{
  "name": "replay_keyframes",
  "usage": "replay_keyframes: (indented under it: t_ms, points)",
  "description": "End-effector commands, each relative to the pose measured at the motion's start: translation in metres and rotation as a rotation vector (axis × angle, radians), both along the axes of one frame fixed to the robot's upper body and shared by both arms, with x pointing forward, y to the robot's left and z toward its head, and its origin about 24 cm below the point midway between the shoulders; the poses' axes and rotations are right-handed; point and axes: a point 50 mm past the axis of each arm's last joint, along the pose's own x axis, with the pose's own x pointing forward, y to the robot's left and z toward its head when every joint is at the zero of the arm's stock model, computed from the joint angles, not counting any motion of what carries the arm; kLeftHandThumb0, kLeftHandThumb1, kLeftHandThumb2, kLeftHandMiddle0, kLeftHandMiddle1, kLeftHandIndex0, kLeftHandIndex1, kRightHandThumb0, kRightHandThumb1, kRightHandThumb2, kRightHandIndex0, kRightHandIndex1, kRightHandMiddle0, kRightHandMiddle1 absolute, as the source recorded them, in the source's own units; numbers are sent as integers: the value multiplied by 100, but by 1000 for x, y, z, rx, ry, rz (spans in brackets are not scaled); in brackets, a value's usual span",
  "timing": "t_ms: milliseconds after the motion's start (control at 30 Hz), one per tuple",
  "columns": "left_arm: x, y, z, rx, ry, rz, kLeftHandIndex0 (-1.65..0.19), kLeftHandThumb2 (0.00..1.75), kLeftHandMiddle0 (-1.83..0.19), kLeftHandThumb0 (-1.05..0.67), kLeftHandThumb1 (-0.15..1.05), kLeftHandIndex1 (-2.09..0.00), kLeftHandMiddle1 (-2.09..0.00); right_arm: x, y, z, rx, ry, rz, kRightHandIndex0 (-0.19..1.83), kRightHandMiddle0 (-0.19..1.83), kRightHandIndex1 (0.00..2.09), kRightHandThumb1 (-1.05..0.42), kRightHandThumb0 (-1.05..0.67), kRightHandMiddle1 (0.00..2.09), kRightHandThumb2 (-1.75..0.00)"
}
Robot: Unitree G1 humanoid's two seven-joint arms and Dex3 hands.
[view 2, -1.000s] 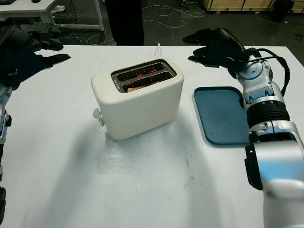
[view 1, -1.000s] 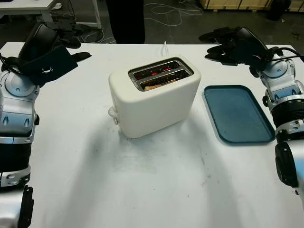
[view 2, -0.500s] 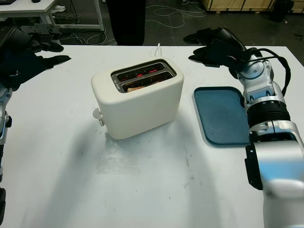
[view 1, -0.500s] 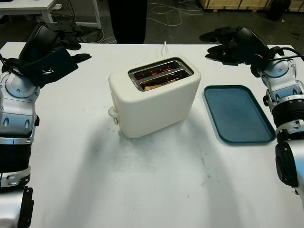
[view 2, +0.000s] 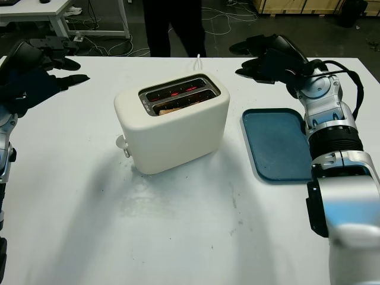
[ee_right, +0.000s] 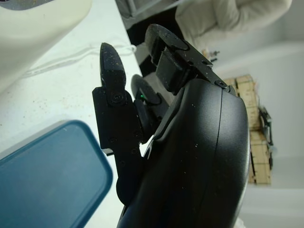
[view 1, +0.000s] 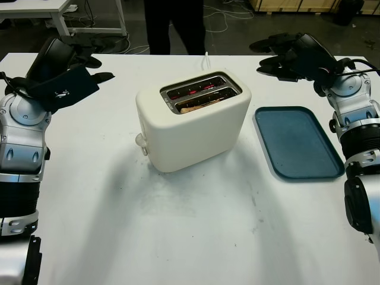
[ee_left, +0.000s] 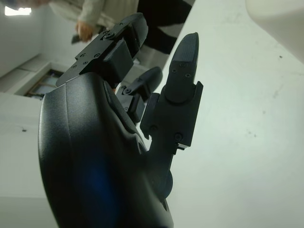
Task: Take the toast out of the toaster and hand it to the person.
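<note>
While both hands hover open | smooth cream toaster (view 1: 193, 122) | flat teal tray (view 1: 298, 142)

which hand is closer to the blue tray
Right. The right hand hovers just beyond the blue tray's far end; the left hand is across the table, past the toaster.

Robot: 2 arms (view 1: 21, 148), silver segments with black joint bands; black cable along right forearm (view 2: 350, 89). Hands: glossy black shells, 3 screwed fingers (ee_left: 183, 90). Person (view 1: 175, 24): dark trousers, pale sleeve.
</note>
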Motion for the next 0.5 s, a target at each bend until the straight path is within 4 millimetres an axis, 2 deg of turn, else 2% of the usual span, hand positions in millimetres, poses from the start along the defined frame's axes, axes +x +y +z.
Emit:
replay_keyframes:
  t_ms: [0,467]
  points:
    - [0,0,-1,-5,-2,-1,-68,9,-49,-42,92,-5,-58,-1,-1,0,-8,-12,4,72,65,1,-92,-37,0,-14]
    - [3,-5,-1,13,-21,-19,-70,9,-51,-50,92,-6,-61,-2,1,2,-27,-14,3,73,67,1,-92,-35,1,-15]
